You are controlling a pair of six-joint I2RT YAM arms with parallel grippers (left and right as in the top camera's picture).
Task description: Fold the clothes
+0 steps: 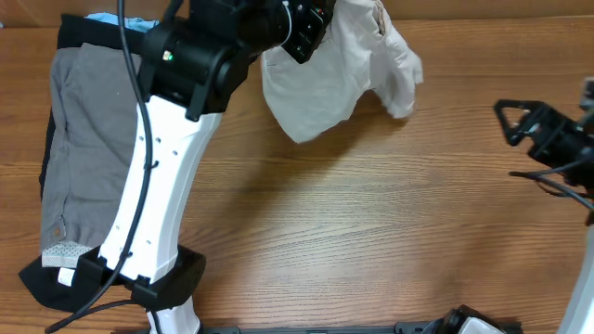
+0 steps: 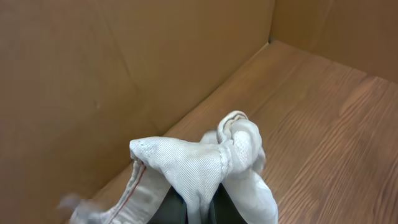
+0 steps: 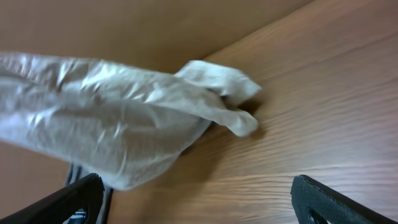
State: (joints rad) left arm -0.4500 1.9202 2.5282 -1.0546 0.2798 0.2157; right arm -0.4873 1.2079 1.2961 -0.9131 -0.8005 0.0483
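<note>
While I looked down from above, the left gripper (image 1: 314, 30) was pinched on the beige shorts (image 1: 339, 79), which hung bunched near the far edge of the table (image 1: 371, 232); grey shorts (image 1: 83, 148) lay flat along the left edge on a black garment (image 1: 42, 278), with a light-blue garment (image 1: 135, 20) peeking out beyond them; the right gripper (image 1: 509, 119) sat at the right edge, well apart from the cloth, with bare wood stretching between the two arms.

From the left wrist, the beige shorts (image 2: 205, 162) bulged out of the clamped jaws, close to a brown wall (image 2: 93, 74) bounding the tabletop.

From the right wrist, its fingers (image 3: 74, 199) stood spread wide, gripping nothing; the shorts (image 3: 106, 118) dangled ahead, their lowest corner close over the wood.
</note>
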